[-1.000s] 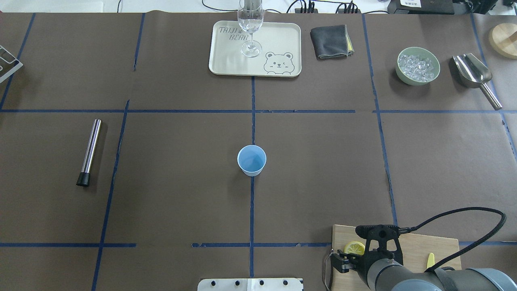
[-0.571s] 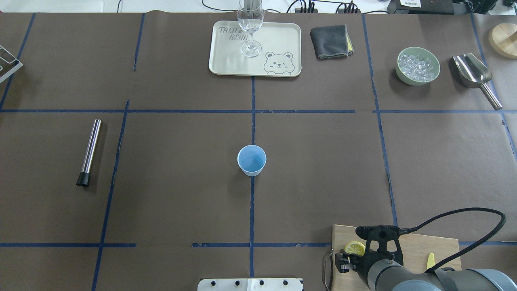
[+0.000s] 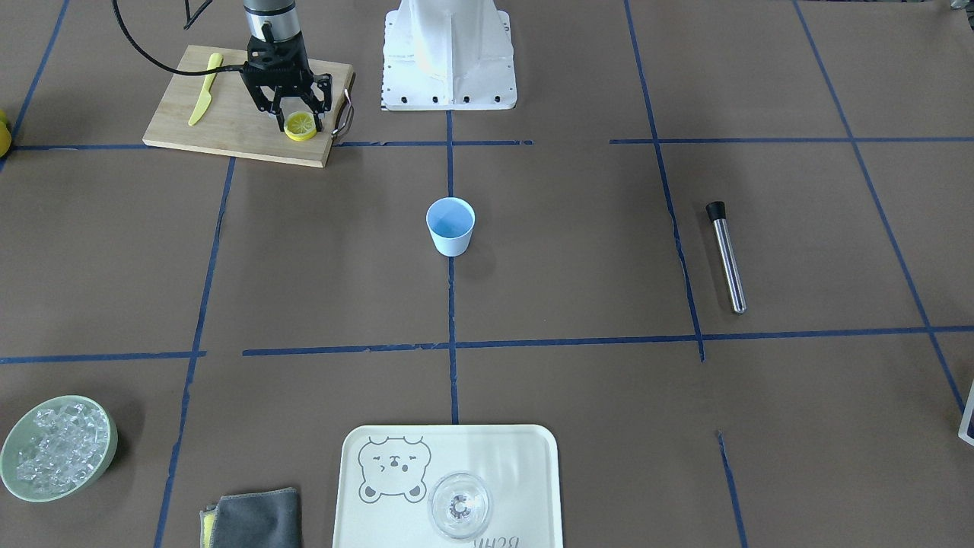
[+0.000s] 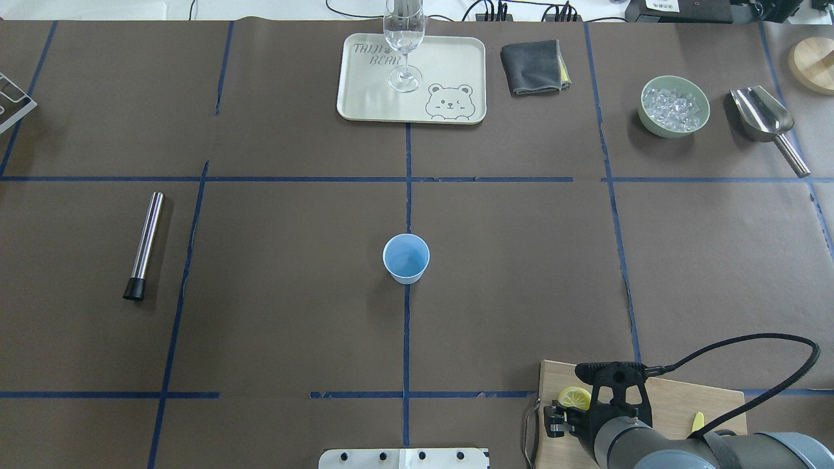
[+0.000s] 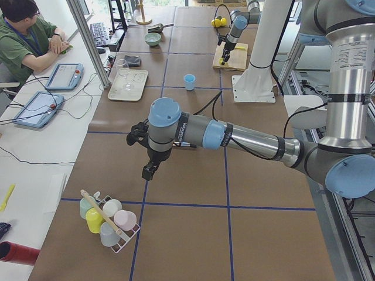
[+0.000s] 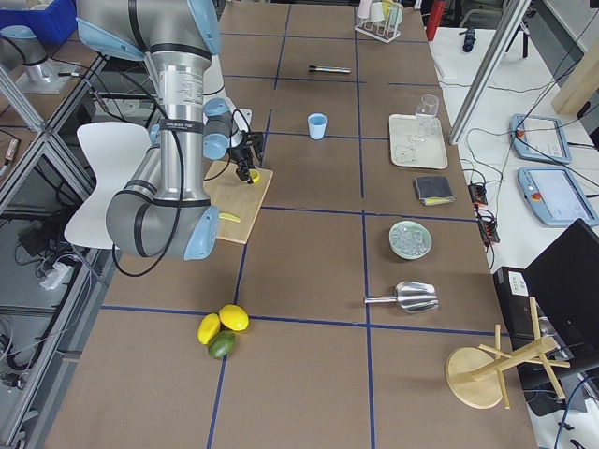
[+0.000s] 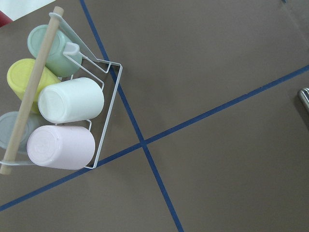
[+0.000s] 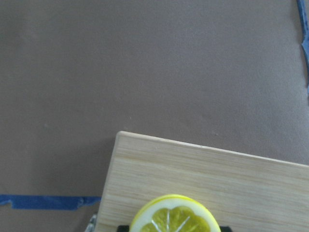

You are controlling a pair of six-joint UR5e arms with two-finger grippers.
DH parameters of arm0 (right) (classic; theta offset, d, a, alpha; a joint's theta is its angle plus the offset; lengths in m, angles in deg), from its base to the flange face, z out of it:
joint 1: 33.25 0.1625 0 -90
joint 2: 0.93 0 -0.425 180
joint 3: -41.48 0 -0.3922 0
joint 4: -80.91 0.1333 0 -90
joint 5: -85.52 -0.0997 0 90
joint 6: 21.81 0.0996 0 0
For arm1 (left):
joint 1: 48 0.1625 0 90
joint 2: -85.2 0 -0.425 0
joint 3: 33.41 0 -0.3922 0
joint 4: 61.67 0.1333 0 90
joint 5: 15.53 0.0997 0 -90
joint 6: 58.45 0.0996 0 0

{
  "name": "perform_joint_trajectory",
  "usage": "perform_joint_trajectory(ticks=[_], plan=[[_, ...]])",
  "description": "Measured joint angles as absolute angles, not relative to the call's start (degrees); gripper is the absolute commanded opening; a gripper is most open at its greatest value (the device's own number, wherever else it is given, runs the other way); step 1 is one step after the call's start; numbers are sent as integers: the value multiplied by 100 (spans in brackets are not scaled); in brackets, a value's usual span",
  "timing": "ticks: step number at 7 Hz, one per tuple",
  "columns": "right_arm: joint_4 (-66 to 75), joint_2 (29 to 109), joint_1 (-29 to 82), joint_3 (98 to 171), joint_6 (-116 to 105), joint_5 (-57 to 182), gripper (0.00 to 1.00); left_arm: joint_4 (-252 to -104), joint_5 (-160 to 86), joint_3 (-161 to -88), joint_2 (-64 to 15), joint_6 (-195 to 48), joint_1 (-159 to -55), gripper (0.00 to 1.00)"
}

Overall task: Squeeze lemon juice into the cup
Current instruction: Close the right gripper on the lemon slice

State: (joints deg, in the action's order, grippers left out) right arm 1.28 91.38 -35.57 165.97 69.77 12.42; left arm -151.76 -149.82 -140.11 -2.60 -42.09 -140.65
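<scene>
The lemon (image 3: 300,125) is a flat yellow slice on the far left corner of a wooden cutting board (image 3: 228,114). It also shows in the overhead view (image 4: 575,397) and at the bottom of the right wrist view (image 8: 175,216). My right gripper (image 3: 298,122) points down over it, with its fingers closed against the rind on both sides. The light-blue cup (image 4: 406,258) stands upright at the table's middle, far from the board. My left gripper (image 5: 149,170) hovers over the table's left end near a mug rack; I cannot tell whether it is open or shut.
A yellow plastic knife (image 4: 697,422) lies on the board. A steel rod (image 4: 144,244) lies at the left. At the back are a tray (image 4: 365,98) with a glass, a grey cloth (image 4: 531,65), a green bowl of ice (image 4: 674,104) and a scoop (image 4: 762,117). The mug rack (image 7: 104,111) is below the left wrist.
The right gripper's fingers have drawn in onto the lemon slice. The cutting board, with the knife and slice, has slid slightly to the right. Nothing else has moved.
</scene>
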Motion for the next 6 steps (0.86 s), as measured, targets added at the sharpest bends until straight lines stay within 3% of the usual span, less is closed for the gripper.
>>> perform_joint_trajectory(ticks=[6], plan=[[-59,9092,-3241,17278,6951,1071,0,-15176,-14982,-14011,-260,-4210,-14065,100]])
